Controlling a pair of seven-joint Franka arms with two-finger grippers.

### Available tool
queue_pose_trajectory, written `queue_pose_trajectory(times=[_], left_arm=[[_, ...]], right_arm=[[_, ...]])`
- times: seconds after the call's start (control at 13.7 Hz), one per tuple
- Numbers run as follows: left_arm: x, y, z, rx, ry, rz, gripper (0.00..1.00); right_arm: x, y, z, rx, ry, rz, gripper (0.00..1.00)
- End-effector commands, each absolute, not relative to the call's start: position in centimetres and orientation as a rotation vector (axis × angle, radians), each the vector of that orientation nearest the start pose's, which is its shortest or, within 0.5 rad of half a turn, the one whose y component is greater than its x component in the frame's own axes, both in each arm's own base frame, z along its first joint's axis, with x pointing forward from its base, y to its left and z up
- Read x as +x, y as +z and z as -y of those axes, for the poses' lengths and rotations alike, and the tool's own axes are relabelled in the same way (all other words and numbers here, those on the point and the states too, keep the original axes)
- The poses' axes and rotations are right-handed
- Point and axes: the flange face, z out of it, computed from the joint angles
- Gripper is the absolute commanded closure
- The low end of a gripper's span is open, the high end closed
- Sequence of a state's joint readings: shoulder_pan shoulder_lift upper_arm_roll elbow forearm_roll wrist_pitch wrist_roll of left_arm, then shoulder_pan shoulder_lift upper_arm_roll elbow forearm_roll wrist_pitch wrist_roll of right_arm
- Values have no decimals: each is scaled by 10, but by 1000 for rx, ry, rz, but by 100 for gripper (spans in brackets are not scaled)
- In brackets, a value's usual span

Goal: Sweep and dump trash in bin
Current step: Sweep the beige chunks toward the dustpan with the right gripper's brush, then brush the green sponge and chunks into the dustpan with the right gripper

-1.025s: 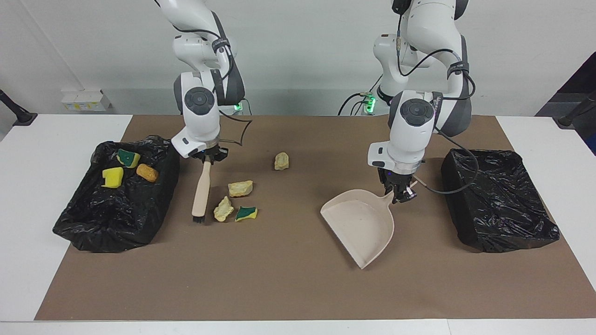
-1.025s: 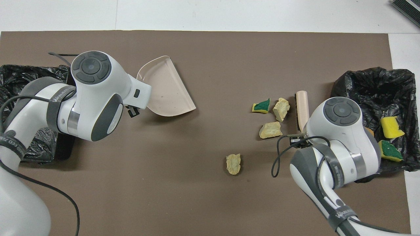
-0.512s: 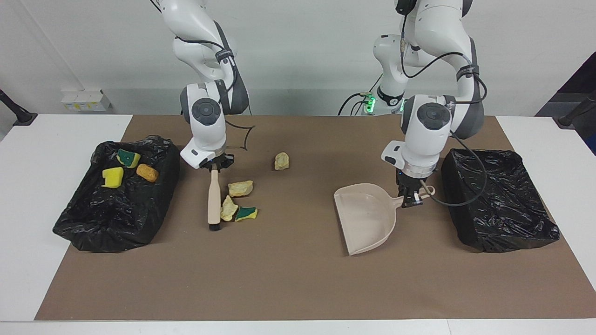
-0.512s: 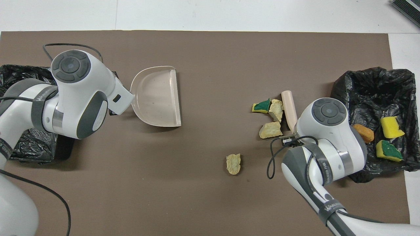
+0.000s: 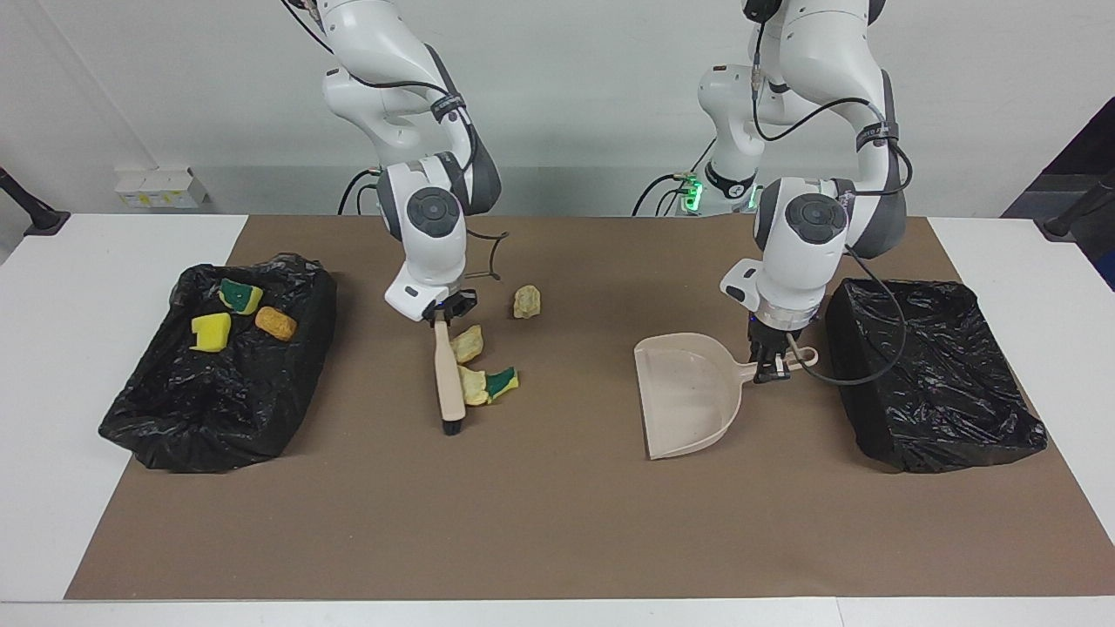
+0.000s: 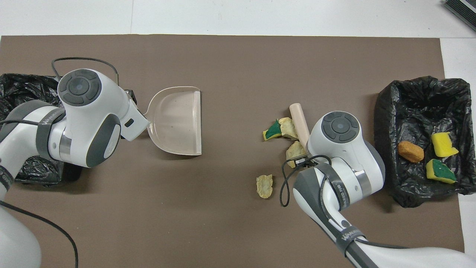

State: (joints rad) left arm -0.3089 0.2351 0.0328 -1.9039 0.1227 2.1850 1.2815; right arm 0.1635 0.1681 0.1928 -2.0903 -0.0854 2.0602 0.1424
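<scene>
Both fingers clamped: brush, dustpan.

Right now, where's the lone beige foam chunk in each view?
Facing view: lone beige foam chunk sits nearer the robots than the brush, apart from the swept cluster.
Overhead view: same chunk lies low of centre, nearer the robots than the brush.
Shared landmark: the dustpan.

The bin liners were glossy, crinkled black plastic. The dustpan looked smooth, matt beige plastic. The trash was porous, crumbly sponge. The brown mat looked matt.
</scene>
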Motion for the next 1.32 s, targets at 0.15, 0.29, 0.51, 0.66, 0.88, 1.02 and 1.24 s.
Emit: queue_pose_trajectory(times=[0.15, 0.29, 0.51, 0.66, 0.88, 1.02, 1.24], left_arm=[[571, 372, 167, -2009, 11, -2235, 100], [566, 369, 170, -1998, 25, -2250, 100], [554, 358, 182, -1979, 38, -2274, 100], [553, 355, 182, -1976, 23, -2272, 100], [549, 353, 185, -1974, 25, -2277, 100], [545, 350, 185, -1976, 37, -2280, 100], [539, 349, 186, -1986, 41, -2275, 100]], right_arm=[[507, 326, -243, -3016, 261, 527, 100], [504, 322, -266, -2958, 241, 471, 100], [511, 317, -292, -2927, 214, 375, 100], [517, 322, -320, -2906, 190, 359, 100], [517, 333, -358, -2802, 161, 256, 100], [516, 340, -374, -2723, 143, 131, 100], [517, 351, -378, -2730, 171, 49, 100]])
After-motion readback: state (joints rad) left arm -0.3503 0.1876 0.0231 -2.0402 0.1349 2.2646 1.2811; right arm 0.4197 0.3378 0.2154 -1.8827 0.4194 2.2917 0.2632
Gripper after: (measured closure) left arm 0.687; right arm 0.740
